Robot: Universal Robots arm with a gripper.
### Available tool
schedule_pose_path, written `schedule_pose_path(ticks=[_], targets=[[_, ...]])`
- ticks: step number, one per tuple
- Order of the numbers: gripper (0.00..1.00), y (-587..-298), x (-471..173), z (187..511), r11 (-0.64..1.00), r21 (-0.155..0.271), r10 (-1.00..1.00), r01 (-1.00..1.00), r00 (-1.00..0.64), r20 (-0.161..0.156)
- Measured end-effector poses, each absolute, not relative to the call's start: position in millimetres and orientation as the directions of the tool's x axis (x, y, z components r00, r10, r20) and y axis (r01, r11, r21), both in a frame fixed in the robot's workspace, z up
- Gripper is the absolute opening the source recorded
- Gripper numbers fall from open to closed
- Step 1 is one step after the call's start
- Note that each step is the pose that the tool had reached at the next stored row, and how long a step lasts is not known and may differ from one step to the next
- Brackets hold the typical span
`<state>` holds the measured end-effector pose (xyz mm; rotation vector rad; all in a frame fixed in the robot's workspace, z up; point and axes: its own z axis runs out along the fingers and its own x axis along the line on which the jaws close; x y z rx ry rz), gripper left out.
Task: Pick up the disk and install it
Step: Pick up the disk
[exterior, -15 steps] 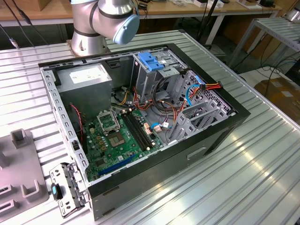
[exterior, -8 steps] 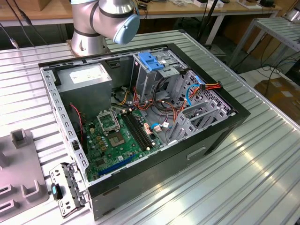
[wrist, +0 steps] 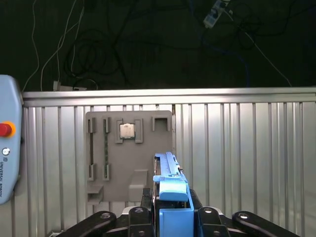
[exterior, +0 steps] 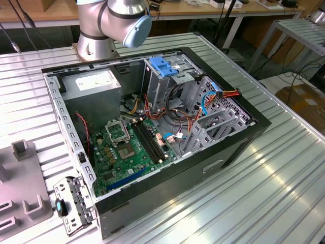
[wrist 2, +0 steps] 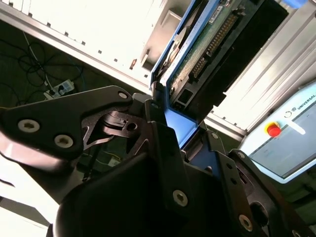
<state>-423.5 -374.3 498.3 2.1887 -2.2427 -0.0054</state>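
My gripper (wrist 2: 180, 118) is shut on the disk (wrist 2: 212, 44), with a black finger on each broad face. In the second wrist view the disk's green circuit-board underside faces the camera. The first wrist view has the disk (wrist: 168, 170) edge on, its blue rail uppermost, held in the gripper (wrist: 173, 210) above the ribbed metal table (wrist: 247, 148) and a grey fixture tray (wrist: 113, 168). In the exterior view the open computer case (exterior: 238, 147) lies on the table, and its metal drive cage (exterior: 175, 81) stands at the back.
A grey power-supply box (exterior: 94, 91) fills the case's back corner on the exterior view's left, with the green motherboard (exterior: 127, 147) in front. The fixture tray holds a small chip (wrist: 127, 130). A pendant with a red button (wrist: 5, 129) lies beside it. The arm's base (exterior: 96, 30) stands behind the case.
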Motion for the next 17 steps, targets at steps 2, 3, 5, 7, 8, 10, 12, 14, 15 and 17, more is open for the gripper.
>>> schedule_pose_path(ticks=[2, 3, 5, 7, 8, 10, 12, 14, 15, 17], targets=[[0.37, -374.3, -419.2, 498.3, 0.024, 0.008, -1.000, -1.000, -0.024, 0.003], [0.37, -374.3, -417.9, 498.3, 0.024, 0.008, -1.000, -1.000, -0.024, 0.003], [0.37, -374.3, -414.6, 498.3, 0.024, 0.008, -1.000, -1.000, -0.024, 0.003], [0.37, -374.3, -411.8, 498.3, 0.024, 0.008, -1.000, -1.000, -0.024, 0.003], [0.37, -374.3, -410.4, 498.3, 0.024, 0.008, -1.000, -1.000, -0.024, 0.003], [0.37, -374.3, -407.5, 498.3, 0.024, 0.008, -1.000, -1.000, -0.024, 0.003], [0.37, -374.3, -404.2, 498.3, 0.024, 0.008, -1.000, -1.000, -0.024, 0.003], [0.37, -374.3, -401.4, 498.3, 0.024, 0.008, -1.000, -1.000, -0.024, 0.003], [0.37, -374.3, -399.7, 498.3, 0.024, 0.008, -1.000, -1.000, -0.024, 0.003], [0.37, -374.3, -396.4, 498.3, 0.024, 0.008, -1.000, -1.000, -0.024, 0.003]])
